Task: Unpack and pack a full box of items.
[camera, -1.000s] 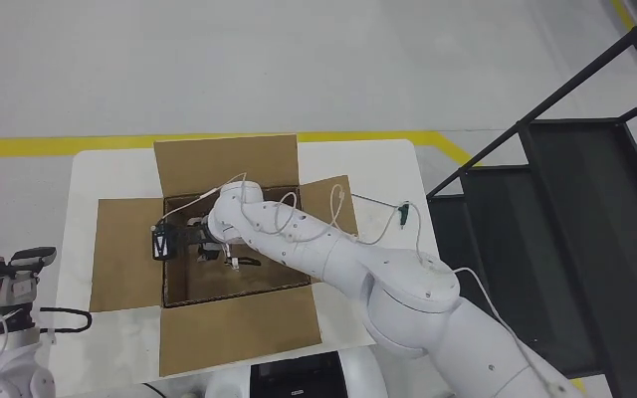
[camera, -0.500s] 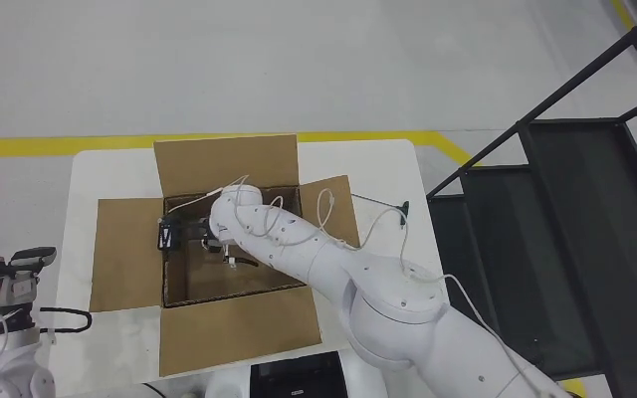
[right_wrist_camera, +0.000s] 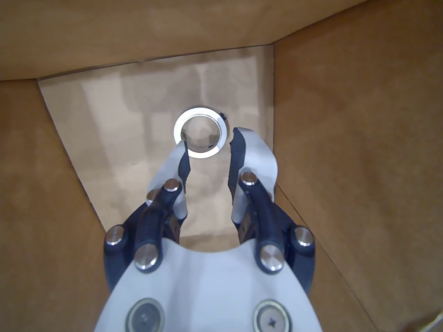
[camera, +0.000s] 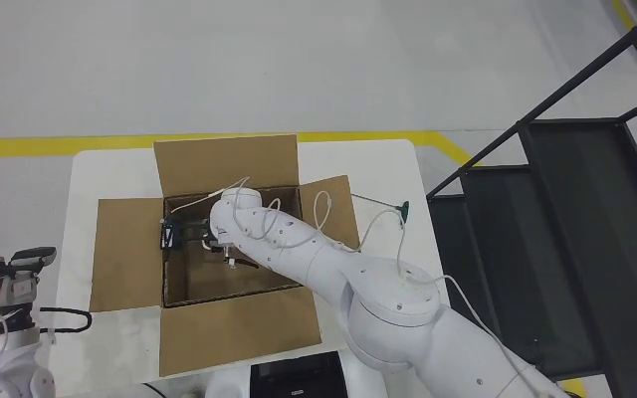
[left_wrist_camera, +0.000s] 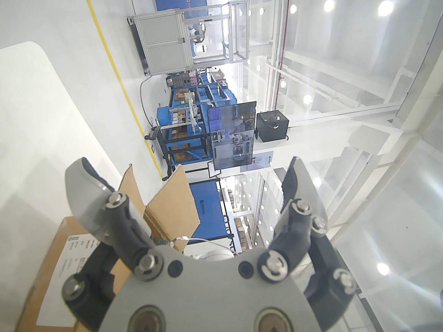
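Unpacking seems nearly done: right end effector (right_wrist_camera: 209,143), partly open, is above the last silver metal ring (right_wrist_camera: 178,129) inside the brown cardboard box (right_wrist_camera: 328,122).

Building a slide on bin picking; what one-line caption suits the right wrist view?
Right gripper, partly open, inside the cardboard box, lined up on a metal ring lying on its floor.

The right arm (camera: 309,254) is stretching from the lower right of the top view up toward left of centre, bending at the elbow, with its wrist dipping downward. The right gripper (right_wrist_camera: 208,144) is pointing down at a tilt, its two fingers (right_wrist_camera: 254,153) standing partly apart. The left gripper (left_wrist_camera: 188,174) is holding its own fingers (left_wrist_camera: 86,188) spread wide, and its wrist is rolled sideways.
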You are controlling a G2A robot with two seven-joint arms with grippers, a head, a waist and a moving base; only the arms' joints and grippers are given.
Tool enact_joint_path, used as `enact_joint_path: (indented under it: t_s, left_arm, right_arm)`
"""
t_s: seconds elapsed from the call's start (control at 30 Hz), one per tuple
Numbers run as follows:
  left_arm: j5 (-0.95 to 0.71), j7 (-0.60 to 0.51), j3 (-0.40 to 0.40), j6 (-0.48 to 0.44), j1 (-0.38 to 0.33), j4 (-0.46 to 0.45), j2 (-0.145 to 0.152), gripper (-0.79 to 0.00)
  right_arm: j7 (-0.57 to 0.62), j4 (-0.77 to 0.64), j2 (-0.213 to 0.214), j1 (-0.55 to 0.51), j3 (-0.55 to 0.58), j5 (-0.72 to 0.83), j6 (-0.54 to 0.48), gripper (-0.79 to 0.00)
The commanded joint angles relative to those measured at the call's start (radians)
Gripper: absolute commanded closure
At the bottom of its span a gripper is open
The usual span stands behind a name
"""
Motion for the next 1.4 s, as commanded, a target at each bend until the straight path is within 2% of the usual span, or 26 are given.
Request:
enact_joint_path:
  t_s: [0.0, 0.07, 0.13, 0.17, 0.2, 0.23, 0.43, 0.63, 0.8, 0.97, 1.2, 1.37]
  left_arm:
    - [0.0, 0.0, 0.0, 0.0, 0.0, 0.0, 0.0, -0.785]
    - [0.0, 0.0, 0.0, 0.0, 0.0, 0.0, 0.0, -0.785]
    - [0.0, 0.0, 0.0, 0.0, 0.0, 0.0, 0.0, -0.785]
    - [0.0, 0.0, 0.0, 0.0, 0.0, 0.0, 0.0, -0.785]
    - [0.0, 0.0, 0.0, 0.0, 0.0, 0.0, 0.0, -0.785]
    - [0.0, 0.0, 0.0, 0.0, 0.0, 0.0, 0.0, -0.785]
    - [0.0, 0.0, 0.0, 0.0, 0.0, 0.0, 0.0, -0.785]
    - [0.0, 0.0, 0.0, 0.0, 0.0, 0.0, 0.0, -0.785]
    - [0.0, 0.0, 0.0, 0.0, 0.0, 0.0, 0.0, -0.785]
    - [0.0, 0.0, 0.0, 0.0, 0.0, 0.0, 0.0, -0.785]
    - [0.0, 0.0, 0.0, 0.0, 0.0, 0.0, 0.0, -0.785]
    - [0.0, 0.0, 0.0, 0.0, 0.0, 0.0, 0.0, -0.785]
  right_arm:
    - [0.001, 0.0, -0.001, -0.002, -0.006, 0.008, 0.002, -0.28]
    - [-0.001, -0.001, -0.002, -0.003, -0.011, 0.018, -0.002, -0.292]
    - [-0.016, -0.007, -0.001, -0.001, -0.019, 0.02, -0.015, -0.354]
    - [-0.027, -0.007, 0.0, 0.001, -0.019, 0.018, -0.024, -0.44]
    - [-0.03, -0.005, 0.001, 0.001, -0.019, 0.012, -0.029, -0.671]
    - [-0.037, -0.006, 0.001, 0.002, -0.019, 0.006, -0.031, -0.785]
    - [-0.154, -0.005, 0.011, 0.006, -0.019, -0.028, -0.076, -0.785]
    - [-0.357, 0.013, 0.027, 0.011, -0.012, -0.069, -0.144, -0.785]
    - [-0.436, 0.04, 0.042, 0.016, 0.002, -0.083, -0.169, -0.785]
    - [-0.472, 0.052, 0.062, 0.027, 0.011, -0.104, -0.203, -0.785]
    - [-0.46, 0.018, 0.096, 0.029, 0.021, -0.138, -0.218, -0.785]
    - [-0.46, 0.018, 0.096, 0.029, 0.021, -0.138, -0.218, -0.785]
